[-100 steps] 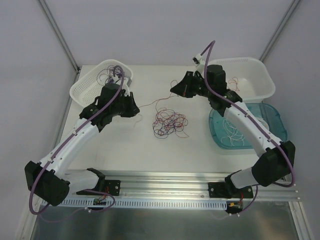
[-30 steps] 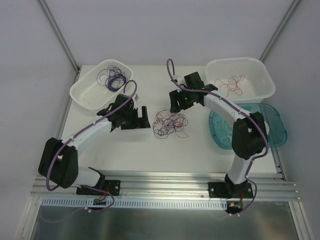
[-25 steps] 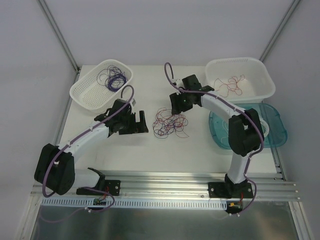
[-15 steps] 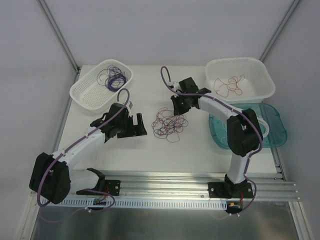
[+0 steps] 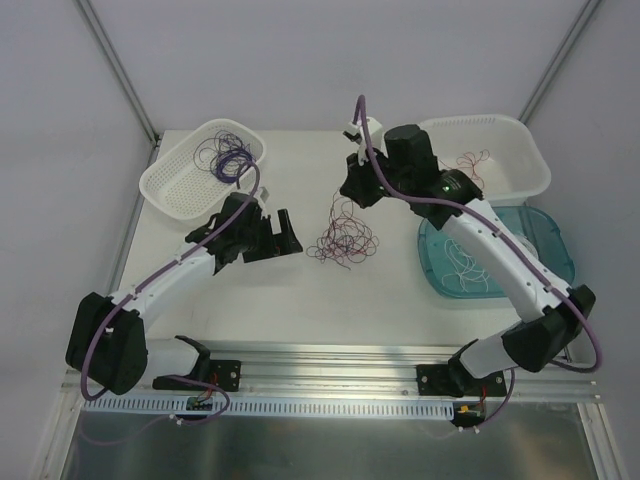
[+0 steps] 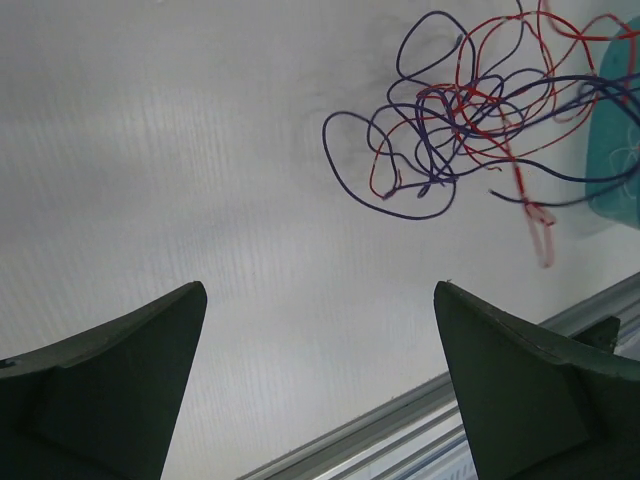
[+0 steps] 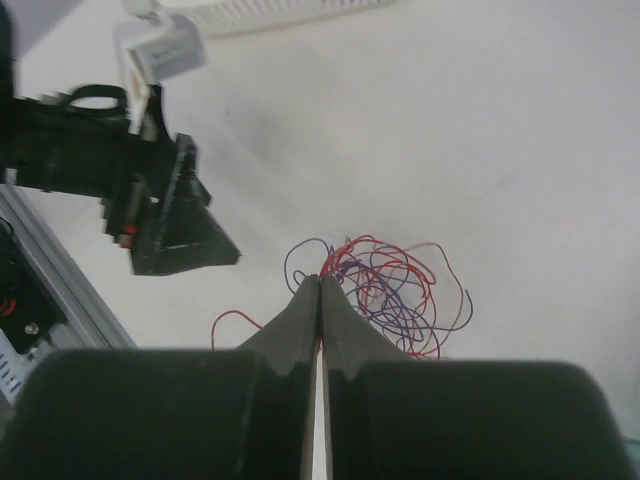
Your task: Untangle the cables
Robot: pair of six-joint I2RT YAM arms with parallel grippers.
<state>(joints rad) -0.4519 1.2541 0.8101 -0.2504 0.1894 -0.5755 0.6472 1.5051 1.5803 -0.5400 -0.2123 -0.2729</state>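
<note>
A tangle of thin red and dark purple cables (image 5: 343,238) lies on the white table (image 5: 300,290) between the arms. My right gripper (image 5: 344,196) hovers over its back edge, shut on a red strand that rises taut from the heap. In the right wrist view the shut fingertips (image 7: 319,280) pinch that red wire, with the cables (image 7: 395,295) hanging just beyond. My left gripper (image 5: 290,232) stands open to the left of the tangle, holding nothing. Its wrist view shows the gripper (image 6: 318,292) wide apart and the cables (image 6: 460,110) ahead at upper right.
A white basket (image 5: 170,185) at the back left holds purple wires (image 5: 228,160). Another white basket (image 5: 520,185) at the back right holds a red wire (image 5: 468,165). Below it, a teal tray (image 5: 545,245) holds white wires (image 5: 462,262). An aluminium rail (image 5: 330,355) runs along the near edge.
My right gripper dropped onto the tangle, shut on a strand and rose, pulling the heap's top upward. The left gripper opened, moving lower beside the tangle.
</note>
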